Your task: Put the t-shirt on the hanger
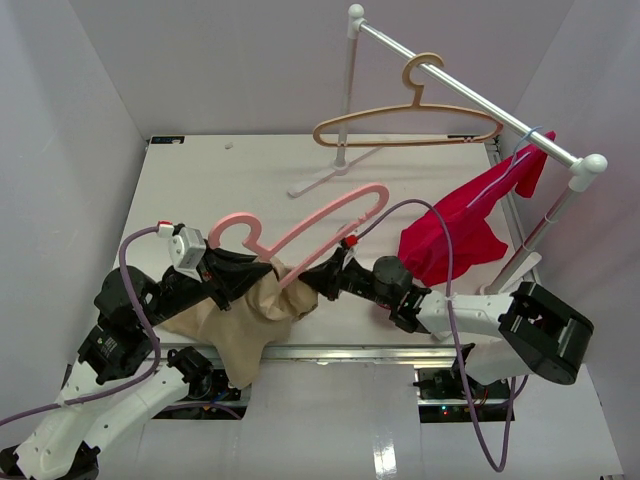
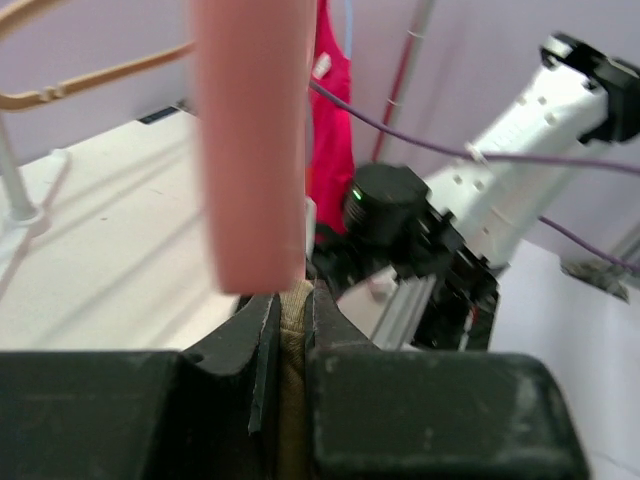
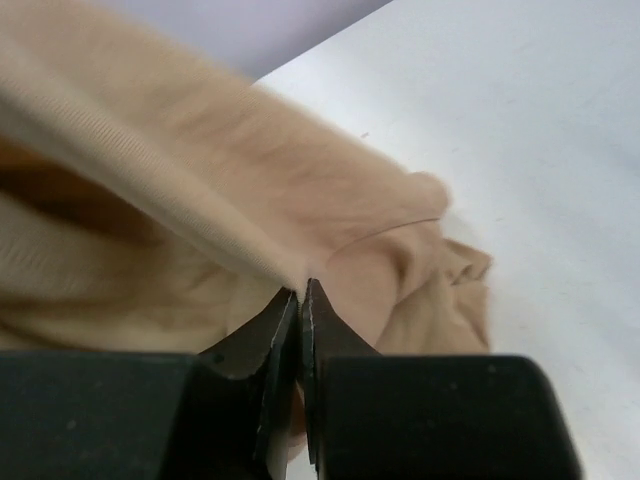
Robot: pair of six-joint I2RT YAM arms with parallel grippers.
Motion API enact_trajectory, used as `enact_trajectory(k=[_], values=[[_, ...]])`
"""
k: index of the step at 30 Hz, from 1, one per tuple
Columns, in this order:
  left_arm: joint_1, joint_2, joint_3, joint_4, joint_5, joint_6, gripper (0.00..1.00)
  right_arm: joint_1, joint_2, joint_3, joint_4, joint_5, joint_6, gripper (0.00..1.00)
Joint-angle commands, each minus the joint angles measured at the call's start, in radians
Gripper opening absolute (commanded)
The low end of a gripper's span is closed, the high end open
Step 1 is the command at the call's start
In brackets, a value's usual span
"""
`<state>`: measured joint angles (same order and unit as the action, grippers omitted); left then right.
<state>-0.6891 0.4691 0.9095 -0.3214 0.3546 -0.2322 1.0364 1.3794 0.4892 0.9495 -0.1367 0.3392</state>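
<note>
My left end effector (image 1: 262, 270) is pinching the t-shirt (image 1: 245, 325). In the left wrist view a strip of the tan cloth (image 2: 292, 345) sits between the two nearly closed pads. The hanger (image 2: 255, 150), a broad pink bar there, comes down right to the tips, and I cannot tell whether it is clamped along with the cloth. My right end effector (image 1: 306, 282) has its jaws pressed together. In the right wrist view a fold of the t-shirt (image 3: 200, 200) tapers to a point right at the tips (image 3: 300, 292), so it is nipping that fold. My landmark is the white clothes rack (image 1: 460, 85), which stands at the far right of the counter (image 1: 260, 180). The t-shirt is bunched well apart from the rack, on the near-left side of it. Part of it hangs over the counter's near edge and part is lifted between my two end effectors, which are just beside each other. The pink hanger (image 1: 330, 215) lies between the rack and the t-shirt, with its hook toward my left end effector and its long arm slanting up toward the rack's foot. On the rack's rail a peach-tan hanger (image 1: 410, 125) hangs near the far post, and a bright red garment (image 1: 450, 230) droops from the near end of the rail down to the counter.
</note>
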Motion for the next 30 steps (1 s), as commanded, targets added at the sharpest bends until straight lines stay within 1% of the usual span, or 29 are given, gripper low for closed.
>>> enact_trajectory(k=[1, 4, 6, 8, 9, 11, 13, 14, 15, 18, 24, 30], values=[[0.000, -0.003, 0.042, -0.019, 0.261, 0.030, 0.00, -0.160, -0.093, 0.051, -0.059, 0.088, 0.127, 0.08], [0.000, 0.010, 0.032, 0.024, 0.420, -0.004, 0.00, -0.257, -0.090, 0.094, -0.112, 0.001, 0.182, 0.08], [0.000, 0.025, 0.022, 0.075, 0.503, -0.037, 0.00, -0.279, -0.065, 0.158, -0.176, -0.058, 0.167, 0.08], [0.000, 0.042, 0.017, 0.129, 0.536, -0.067, 0.00, -0.281, -0.042, 0.201, -0.229, -0.111, 0.141, 0.11], [0.000, 0.047, 0.012, 0.140, 0.535, -0.077, 0.00, -0.279, -0.036, 0.207, -0.227, -0.154, 0.130, 0.14], [0.000, 0.056, 0.012, 0.157, 0.540, -0.075, 0.00, -0.278, -0.056, 0.178, -0.182, -0.206, 0.125, 0.29], [0.000, 0.057, 0.003, 0.185, 0.540, -0.077, 0.00, -0.275, -0.101, 0.109, -0.155, -0.208, 0.111, 0.43], [0.000, 0.055, 0.001, 0.202, 0.540, -0.087, 0.00, -0.273, -0.126, 0.086, -0.153, -0.205, 0.104, 0.47], [0.000, 0.058, 0.003, 0.215, 0.537, -0.092, 0.00, -0.273, -0.158, 0.064, -0.156, -0.194, 0.101, 0.49], [0.000, 0.077, 0.015, 0.240, 0.524, -0.101, 0.00, -0.271, -0.270, -0.005, -0.169, -0.154, 0.098, 0.51], [0.000, 0.115, 0.019, 0.269, 0.488, -0.104, 0.00, -0.257, -0.466, -0.111, -0.164, -0.101, 0.113, 0.48], [0.000, 0.123, 0.020, 0.271, 0.432, -0.098, 0.00, -0.242, -0.627, -0.151, -0.206, -0.119, 0.121, 0.48]])
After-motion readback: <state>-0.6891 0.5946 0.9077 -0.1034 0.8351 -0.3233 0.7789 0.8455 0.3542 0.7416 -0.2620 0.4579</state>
